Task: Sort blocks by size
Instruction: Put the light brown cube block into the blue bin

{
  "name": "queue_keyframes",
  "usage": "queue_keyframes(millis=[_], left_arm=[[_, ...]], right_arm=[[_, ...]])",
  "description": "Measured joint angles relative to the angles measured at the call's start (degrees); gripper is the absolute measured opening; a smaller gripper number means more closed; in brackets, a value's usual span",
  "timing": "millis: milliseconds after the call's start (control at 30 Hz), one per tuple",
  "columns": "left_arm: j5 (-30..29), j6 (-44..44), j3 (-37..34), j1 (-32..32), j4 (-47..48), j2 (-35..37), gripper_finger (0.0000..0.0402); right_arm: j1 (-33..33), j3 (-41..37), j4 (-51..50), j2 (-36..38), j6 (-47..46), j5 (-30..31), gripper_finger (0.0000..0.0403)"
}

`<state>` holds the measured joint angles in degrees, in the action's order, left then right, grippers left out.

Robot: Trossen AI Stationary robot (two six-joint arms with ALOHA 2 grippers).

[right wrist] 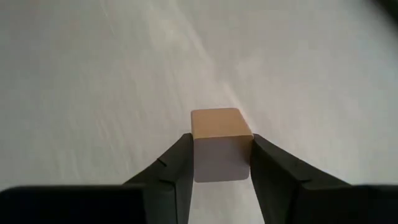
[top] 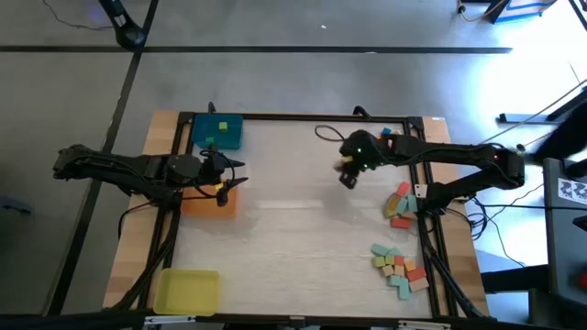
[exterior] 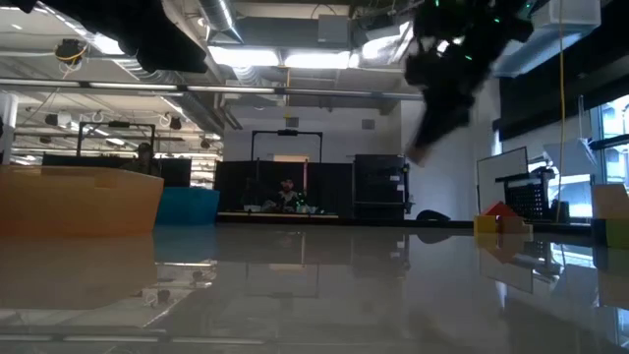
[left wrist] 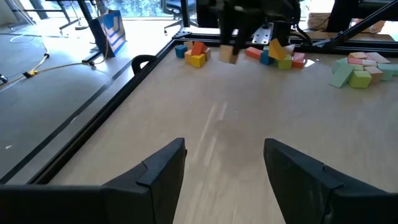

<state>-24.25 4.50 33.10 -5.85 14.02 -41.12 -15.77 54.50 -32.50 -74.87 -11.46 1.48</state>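
In the right wrist view a small tan-orange cube block [right wrist: 219, 134] sits between the fingers of my right gripper [right wrist: 221, 171], which is shut on it. In the high view that gripper [top: 348, 178] hangs over the table's middle right. The left wrist view shows the same block [left wrist: 228, 55] in the air. My left gripper [left wrist: 224, 149] stands open with nothing in it, over the orange tray [top: 209, 202] at the table's left. Loose blocks lie in heaps [top: 401, 203] [top: 400, 264] on the right. My right gripper pinches the cube by two opposite side faces [right wrist: 200, 155] between its two fingers. The cube's far end sticks out past the fingertips. The fingers slant down from the table's right side. The cube is lifted clear of the table.
A blue tray [top: 218, 131] stands at the far left and a yellow tray [top: 187, 291] at the near left. A few more blocks [top: 390, 135] lie at the far right corner. The bare tabletop [top: 293, 238] stretches between the trays and the heaps.
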Motion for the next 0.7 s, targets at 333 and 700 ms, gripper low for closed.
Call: queue_keyframes(millis=[333,700], left_arm=[[0.0,-0.3,0.0,0.01,-0.77,0.0,0.0205],[-0.02,-5.27,0.09,0.01,-12.61,0.78,0.0205]], right_arm=[[-0.76,0.0,31.82,-5.16,6.37,1.46,0.0135],[-5.62,1.63,57.03,-17.26,7.27,-4.21,0.0135]])
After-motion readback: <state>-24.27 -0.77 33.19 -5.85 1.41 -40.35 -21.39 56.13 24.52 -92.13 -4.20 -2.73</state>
